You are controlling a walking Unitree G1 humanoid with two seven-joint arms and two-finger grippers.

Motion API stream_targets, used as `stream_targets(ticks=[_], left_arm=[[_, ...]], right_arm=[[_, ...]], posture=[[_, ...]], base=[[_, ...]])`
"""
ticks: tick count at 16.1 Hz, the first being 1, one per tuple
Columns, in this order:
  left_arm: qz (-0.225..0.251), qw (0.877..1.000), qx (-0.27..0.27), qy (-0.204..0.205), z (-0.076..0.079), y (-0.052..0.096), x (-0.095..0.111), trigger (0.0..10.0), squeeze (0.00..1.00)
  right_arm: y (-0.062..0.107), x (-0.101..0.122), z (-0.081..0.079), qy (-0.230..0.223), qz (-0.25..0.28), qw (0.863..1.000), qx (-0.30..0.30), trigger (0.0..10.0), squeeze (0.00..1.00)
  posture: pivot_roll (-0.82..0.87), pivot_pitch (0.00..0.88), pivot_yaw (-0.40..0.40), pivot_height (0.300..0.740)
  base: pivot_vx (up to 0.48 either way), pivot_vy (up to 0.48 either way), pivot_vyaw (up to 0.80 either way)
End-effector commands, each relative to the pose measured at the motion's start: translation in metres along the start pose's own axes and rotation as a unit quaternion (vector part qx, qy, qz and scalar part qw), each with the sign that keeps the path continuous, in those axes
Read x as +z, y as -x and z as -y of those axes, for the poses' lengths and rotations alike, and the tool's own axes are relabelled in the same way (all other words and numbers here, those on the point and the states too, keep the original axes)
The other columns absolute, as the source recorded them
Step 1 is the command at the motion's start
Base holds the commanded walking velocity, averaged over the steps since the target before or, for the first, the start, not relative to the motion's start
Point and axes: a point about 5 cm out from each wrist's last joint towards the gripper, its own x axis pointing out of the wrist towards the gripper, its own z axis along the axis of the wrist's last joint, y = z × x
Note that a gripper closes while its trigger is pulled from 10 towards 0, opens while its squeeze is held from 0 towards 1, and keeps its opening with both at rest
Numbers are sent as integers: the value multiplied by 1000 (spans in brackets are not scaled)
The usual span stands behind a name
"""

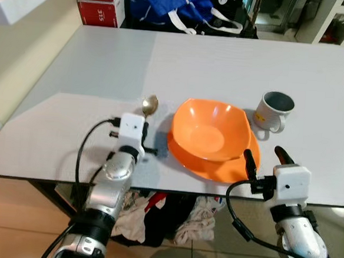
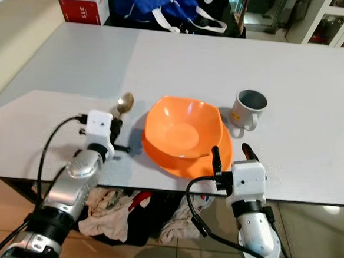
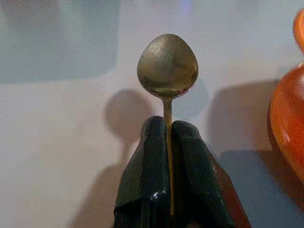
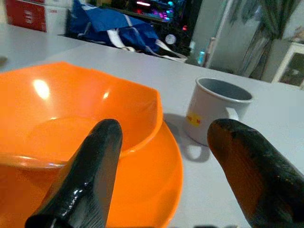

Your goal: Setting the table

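Pale grey worktop (image 1: 94, 58) stretches ahead under soft light. Beyond its far edge sit red boxes (image 1: 101, 3) and a blue bag (image 1: 169, 2). Underneath, crumpled cloths (image 1: 166, 217) lie on glossy tan floor (image 1: 12, 218). White shelving (image 1: 339, 19) stands far right.

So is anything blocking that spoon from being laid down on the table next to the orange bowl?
Nothing visible does. The left gripper is shut on the spoon, and the grey table beneath it is bare, with the orange bowl off to its right.
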Motion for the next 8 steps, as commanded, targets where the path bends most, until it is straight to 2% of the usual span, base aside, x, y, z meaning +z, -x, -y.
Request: stream_targets(ticks=[1, 4, 8], left_arm=[[4, 1000, -1, -10, 2, -3, 1, 0, 0], [-8, 1000, -1, -8, 4, -7, -7, 0, 0], [-13, 1000, 3, 3, 9, -10, -10, 0, 0]], right_arm=[[3, 9, 4, -10, 7, 1000, 13, 10000, 0], [13, 18, 7, -10, 6, 999, 52, 10000, 0], [10, 32, 0, -27, 20, 996, 81, 10000, 0]], posture=[[-164, 40, 30, 740], [-190, 38, 25, 740], [-194, 44, 22, 740]], base=[[0, 0, 0], [0, 0, 0], [0, 0, 0]])
